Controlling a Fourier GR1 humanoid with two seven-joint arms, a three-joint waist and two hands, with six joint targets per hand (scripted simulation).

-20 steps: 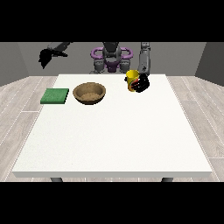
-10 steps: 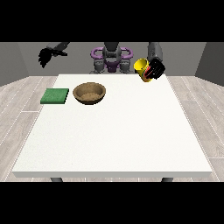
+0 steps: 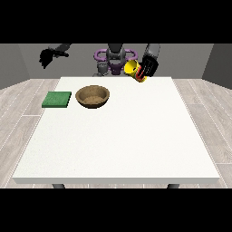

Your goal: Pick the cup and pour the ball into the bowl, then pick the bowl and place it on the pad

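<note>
Hand at the view's right (image 3: 148, 67), fingers curled round tilted cup (image 3: 134, 70), above the table's (image 3: 136, 145) far edge, bowl (image 3: 92, 96) toward view's left.

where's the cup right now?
Front view: the yellow cup is held tilted above the table's far edge by the hand at the view's right, right of the bowl.

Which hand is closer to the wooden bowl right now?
Left hand, at the view's right: it holds the yellow cup up, right of the bowl. The hand at the view's left is raised farther off, beyond the green pad.
</note>
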